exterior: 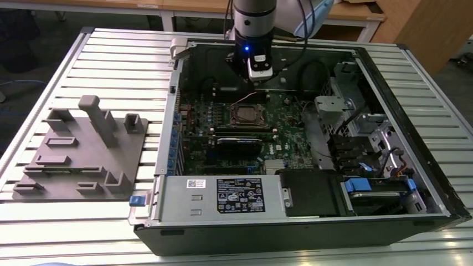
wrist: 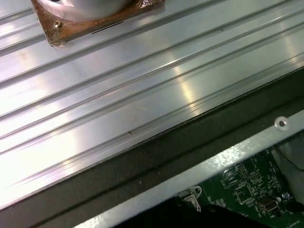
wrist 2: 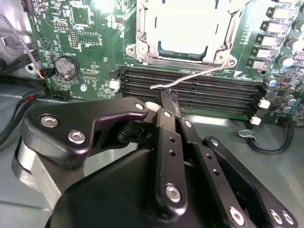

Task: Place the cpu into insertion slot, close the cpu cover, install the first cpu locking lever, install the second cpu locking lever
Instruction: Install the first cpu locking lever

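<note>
Ribbed aluminium slats make up the counter (exterior: 111,61), dull and striped with glare. On it sits an open black computer case (exterior: 296,241) with a green motherboard (exterior: 203,130) lying flat inside. Near the board's middle is the insertion slot (exterior: 247,114), a small square socket with a silvery rim.

In the second wrist view the cpu cover (wrist 2: 183,58), a thin bright metal frame, lies flat over the slot. The cpu (wrist 2: 190,23) fills its cut-out as a smooth pale square, so washed by light that its surface is hard to read. The frame's far edge is cut off.

Just beside the slot run long black ribbed card slots (wrist 2: 213,92). A thin bent wire locking lever (wrist 2: 190,76) slants from the slot's corner out over them. The tool (wrist 2: 165,96), matte black linkages with shiny screw heads, hangs near the slot with its fingers drawn together at the lever's free end. Whether they pinch the wire or merely touch it I cannot tell.

Well apart from the slot, outside the case, a grey plastic fixture (exterior: 81,160) of blocky pegs rests on the slats.
</note>
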Controlling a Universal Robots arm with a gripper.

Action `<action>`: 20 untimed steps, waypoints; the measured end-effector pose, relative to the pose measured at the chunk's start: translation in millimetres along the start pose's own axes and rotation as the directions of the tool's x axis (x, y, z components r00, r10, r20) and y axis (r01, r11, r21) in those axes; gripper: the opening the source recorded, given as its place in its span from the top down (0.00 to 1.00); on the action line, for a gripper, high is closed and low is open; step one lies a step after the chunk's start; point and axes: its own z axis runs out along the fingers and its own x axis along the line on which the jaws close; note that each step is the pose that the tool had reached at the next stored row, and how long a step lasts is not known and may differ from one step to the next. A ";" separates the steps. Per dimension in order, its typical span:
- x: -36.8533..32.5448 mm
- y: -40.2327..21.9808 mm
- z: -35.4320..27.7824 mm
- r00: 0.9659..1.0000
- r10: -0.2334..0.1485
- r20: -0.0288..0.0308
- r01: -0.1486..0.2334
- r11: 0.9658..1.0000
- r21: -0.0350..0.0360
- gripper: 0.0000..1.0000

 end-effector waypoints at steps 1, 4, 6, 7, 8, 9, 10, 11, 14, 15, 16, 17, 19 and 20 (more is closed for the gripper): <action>-0.1 -0.6 -0.1 1.000 0.000 0.001 0.000 1.000 0.000 0.89; -0.5 -2.3 -0.3 1.000 0.000 0.002 0.000 1.000 -0.001 0.89; -0.6 -3.1 -0.4 1.000 0.000 0.003 0.000 1.000 -0.002 0.89; -0.7 -3.5 -0.5 1.000 0.000 0.004 0.000 1.000 -0.002 0.89; -0.7 -3.8 -0.5 1.000 -0.001 0.005 0.001 1.000 -0.002 0.89; -0.6 -4.2 -0.6 1.000 -0.001 0.005 0.001 1.000 -0.003 0.89; -0.7 -4.6 -0.6 1.000 -0.001 0.006 0.001 1.000 -0.003 0.89; -0.7 -4.8 -0.3 1.000 -0.001 0.007 0.001 1.000 -0.004 0.89; -0.9 -5.8 0.8 1.000 -0.001 0.010 0.001 1.000 -0.005 0.89; -0.9 -6.1 1.6 1.000 -0.001 0.011 0.001 1.000 -0.005 0.89; -0.9 -6.4 2.4 1.000 -0.001 0.012 0.001 1.000 -0.006 0.89; -0.9 -6.6 3.2 1.000 -0.001 0.012 0.002 1.000 -0.006 0.89; -0.7 -6.9 4.8 1.000 -0.002 0.013 0.002 1.000 -0.006 0.89; -0.6 -7.0 5.8 1.000 -0.002 0.014 0.002 1.000 -0.007 0.89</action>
